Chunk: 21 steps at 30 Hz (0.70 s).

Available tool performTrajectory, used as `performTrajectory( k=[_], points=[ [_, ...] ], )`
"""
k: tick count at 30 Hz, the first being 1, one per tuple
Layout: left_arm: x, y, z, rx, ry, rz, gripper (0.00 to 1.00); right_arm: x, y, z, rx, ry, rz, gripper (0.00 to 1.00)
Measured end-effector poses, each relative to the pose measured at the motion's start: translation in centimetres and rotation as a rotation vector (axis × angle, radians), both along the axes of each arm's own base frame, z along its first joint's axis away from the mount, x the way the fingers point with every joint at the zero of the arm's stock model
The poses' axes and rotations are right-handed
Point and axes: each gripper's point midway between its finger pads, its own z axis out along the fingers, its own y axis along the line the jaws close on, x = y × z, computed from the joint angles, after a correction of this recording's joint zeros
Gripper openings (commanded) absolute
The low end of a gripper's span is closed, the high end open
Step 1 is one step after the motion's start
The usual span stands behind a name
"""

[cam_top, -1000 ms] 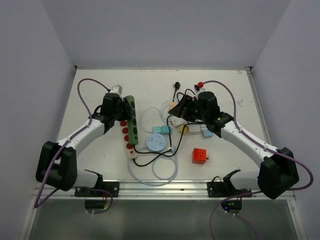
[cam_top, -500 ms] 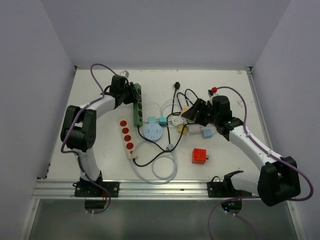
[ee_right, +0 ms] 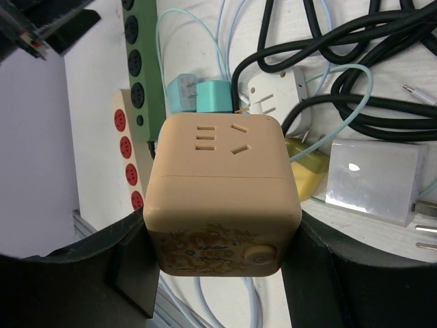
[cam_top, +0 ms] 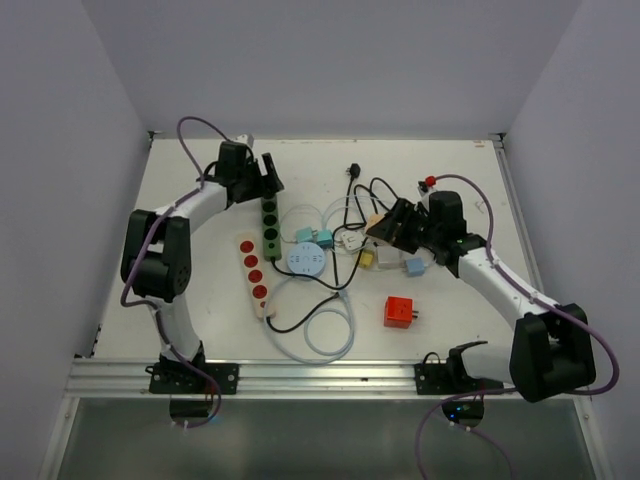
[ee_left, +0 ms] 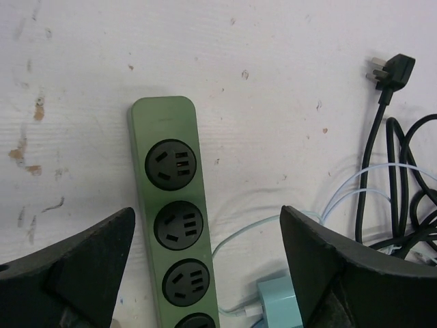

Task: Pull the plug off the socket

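Observation:
A green power strip (ee_left: 171,205) lies flat on the white table, and the sockets I can see on it are empty. My left gripper (ee_left: 205,273) hovers over its far end (cam_top: 270,215) with the jaws open wide, one on each side, touching nothing. A black plug (ee_left: 392,68) on a black cord lies loose on the table to the right (cam_top: 353,170). My right gripper (ee_right: 222,263) is shut on a beige cube socket (ee_right: 222,184), held above the tangle of cords (cam_top: 392,226); nothing is plugged into its visible faces.
A beige strip with red sockets (cam_top: 254,275) lies near the green one. A round blue-white socket (cam_top: 306,262), teal adapters (cam_top: 313,238), a yellow adapter (cam_top: 366,258) and a pale blue adapter (cam_top: 414,267) sit among looped cables in the middle, and a red cube sits apart at the front right.
My left arm swung from the table's middle left to the back, carrying the green strip. Its jaws then opened and let the strip go. The right gripper kept hold of the beige cube.

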Motion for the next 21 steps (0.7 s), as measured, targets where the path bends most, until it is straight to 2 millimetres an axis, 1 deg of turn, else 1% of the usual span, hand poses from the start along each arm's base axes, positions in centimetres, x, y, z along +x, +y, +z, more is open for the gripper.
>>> performTrajectory(
  k=[3, 5, 6, 8, 9, 10, 12, 13, 14, 15, 16, 17, 18, 20, 21],
  points=[
    [-0.1, 1.0, 2.5, 0.046, -0.032, 0.026, 0.95, 0.2, -0.1, -1.0, -0.019, 0.018, 0.005, 0.0],
    [-0.7, 1.8, 5.3, 0.077, -0.071, 0.042, 0.98, 0.3, -0.2, -1.7, -0.038, 0.031, 0.01, 0.01],
    [-1.0, 2.1, 6.7, 0.088, -0.094, 0.049, 0.98, 0.4, -0.2, -2.1, -0.049, 0.039, 0.012, 0.05],
    [-1.9, 2.5, 11.1, 0.113, -0.176, 0.061, 0.99, 0.7, -0.3, -2.5, -0.067, 0.044, 0.013, 0.1],
    [-2.5, 2.4, 13.0, 0.118, -0.213, 0.062, 1.0, 0.9, -0.4, -2.5, -0.075, 0.042, 0.012, 0.16],
    [-3.2, 2.2, 15.2, 0.121, -0.26, 0.057, 1.0, 1.2, -0.4, -2.5, -0.082, 0.038, 0.013, 0.18],
    [-5.2, 1.3, 19.3, 0.121, -0.355, 0.034, 1.0, 1.8, -0.3, -2.4, -0.087, 0.033, 0.018, 0.2],
    [-6.3, 0.7, 21.0, 0.118, -0.399, 0.019, 1.0, 2.2, -0.2, -2.3, -0.089, 0.031, 0.021, 0.2],
    [-7.6, 0.2, 22.3, 0.119, -0.435, -0.001, 1.0, 2.6, -0.1, -2.3, -0.092, 0.029, 0.024, 0.2],
    [-9.0, -0.2, 23.2, 0.117, -0.463, -0.02, 1.0, 2.9, 0.0, -2.4, -0.096, 0.029, 0.028, 0.21],
    [-10.1, -0.4, 23.5, 0.116, -0.474, -0.035, 1.0, 3.3, 0.1, -2.5, -0.1, 0.031, 0.031, 0.21],
    [-11.2, -0.3, 23.8, 0.123, -0.49, -0.047, 1.0, 3.6, 0.2, -2.5, -0.104, 0.033, 0.033, 0.21],
    [-12.1, 0.2, 23.8, 0.136, -0.5, -0.046, 1.0, 4.0, 0.2, -2.5, -0.106, 0.035, 0.035, 0.21],
    [-13.6, 1.8, 22.7, 0.177, -0.503, -0.023, 1.0, 4.7, 0.4, -2.6, -0.113, 0.043, 0.038, 0.2],
    [-14.3, 2.6, 21.8, 0.199, -0.499, -0.009, 0.99, 5.0, 0.5, -2.5, -0.117, 0.048, 0.04, 0.27]
  ],
)
